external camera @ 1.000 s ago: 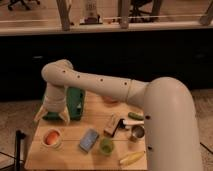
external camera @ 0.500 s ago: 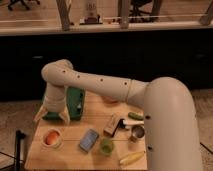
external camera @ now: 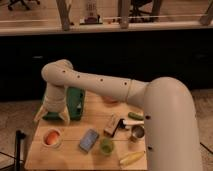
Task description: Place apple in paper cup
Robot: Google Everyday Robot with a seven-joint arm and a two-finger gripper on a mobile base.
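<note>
The apple (external camera: 51, 135), orange-red, sits inside the pale paper cup (external camera: 52, 143) at the front left of the wooden table (external camera: 75, 156). My gripper (external camera: 52, 120) hangs just above and behind the cup. Its two white fingers (external camera: 38, 117) are spread apart and hold nothing. The arm reaches in from the right, across the back of the table.
A dark green box (external camera: 75, 102) stands behind the gripper. A blue packet (external camera: 89, 140), a green cup (external camera: 105, 146), a brown bar (external camera: 112, 124), a shiny metal cup (external camera: 137, 133) and a long yellow corn-like item (external camera: 131, 158) lie to the right. The left table edge is close to the cup.
</note>
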